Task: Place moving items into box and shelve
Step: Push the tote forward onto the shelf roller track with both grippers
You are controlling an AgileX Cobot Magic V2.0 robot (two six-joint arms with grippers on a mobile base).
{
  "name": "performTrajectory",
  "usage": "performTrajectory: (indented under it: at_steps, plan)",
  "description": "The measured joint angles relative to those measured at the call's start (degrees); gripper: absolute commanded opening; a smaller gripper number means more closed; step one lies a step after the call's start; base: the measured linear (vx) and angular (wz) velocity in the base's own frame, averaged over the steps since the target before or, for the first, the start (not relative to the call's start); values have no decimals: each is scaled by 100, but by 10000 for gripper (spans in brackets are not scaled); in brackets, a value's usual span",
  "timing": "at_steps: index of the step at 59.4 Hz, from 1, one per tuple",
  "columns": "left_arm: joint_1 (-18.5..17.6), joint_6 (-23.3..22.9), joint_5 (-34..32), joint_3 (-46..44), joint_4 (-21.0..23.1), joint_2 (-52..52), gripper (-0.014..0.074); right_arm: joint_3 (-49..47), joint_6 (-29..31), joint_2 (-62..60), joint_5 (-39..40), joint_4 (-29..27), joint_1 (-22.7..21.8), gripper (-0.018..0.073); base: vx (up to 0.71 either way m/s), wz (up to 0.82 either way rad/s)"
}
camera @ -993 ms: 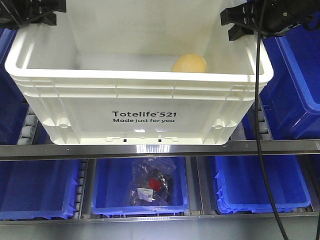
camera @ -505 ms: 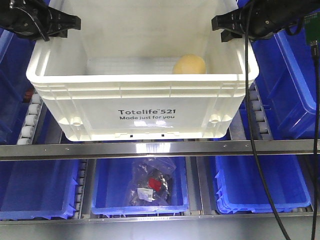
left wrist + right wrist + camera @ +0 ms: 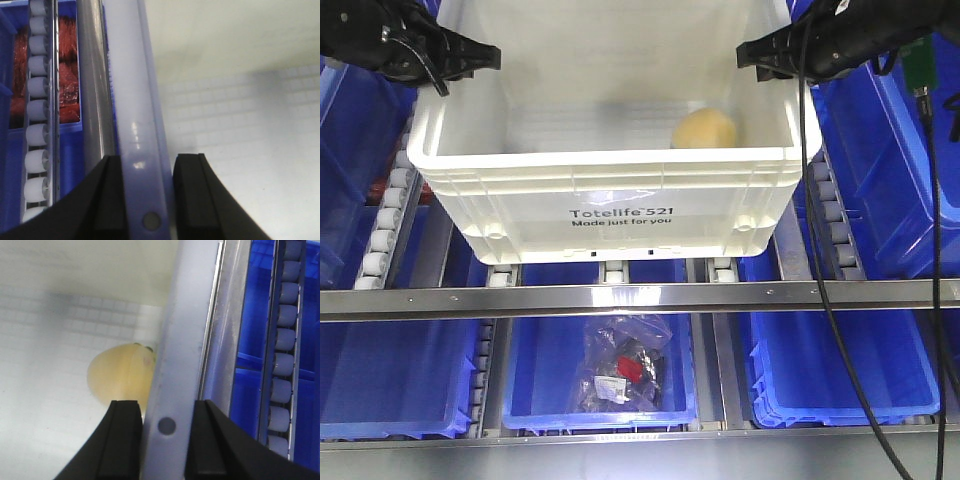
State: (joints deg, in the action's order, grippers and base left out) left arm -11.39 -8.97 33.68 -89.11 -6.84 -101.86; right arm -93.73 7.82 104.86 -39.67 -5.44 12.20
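The cream-white box (image 3: 520, 190), printed "Totelife 521", sits on the upper shelf's roller tracks. One yellow-orange ball (image 3: 705, 128) lies inside at the right; the right wrist view shows it (image 3: 120, 375) next to the right wall. My left gripper (image 3: 470, 58) is shut on the box's left rim (image 3: 135, 100), one finger on each side of it (image 3: 147, 200). My right gripper (image 3: 760, 55) is shut on the right rim (image 3: 175, 340) in the same way (image 3: 165, 440). No other ball is in view.
Blue bins (image 3: 900, 150) flank the box on both sides. A metal rail (image 3: 640, 297) runs across the shelf front. Below stand more blue bins, the middle one holding a bagged item (image 3: 625, 370). Roller tracks (image 3: 37, 125) run beside the box.
The box has moved away from the camera, deeper onto the shelf rollers, with both grippers still on its rims. The ball stayed at the right inside.
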Motion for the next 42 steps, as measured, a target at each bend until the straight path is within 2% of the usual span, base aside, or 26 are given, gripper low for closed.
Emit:
performTrajectory:
  at_steps: [12, 21, 28, 42]
  plan:
    - [19, -11, 6, 0, -25, -87, -8, 5, 23, 113, 28, -67, 0, 0, 0, 0]
    - [19, -23, -3, 0, -120, -87, 52, 5, 283, 113, 89, -120, 0, 69, 0, 0]
    - [19, -23, -11, 0, -175, -87, 153, 5, 406, 113, 107, -149, 0, 197, 0, 0]
    - [19, 23, -129, 0, -288, -116, 434, 5, 626, 113, 117, -219, 14, 564, 0, 0]
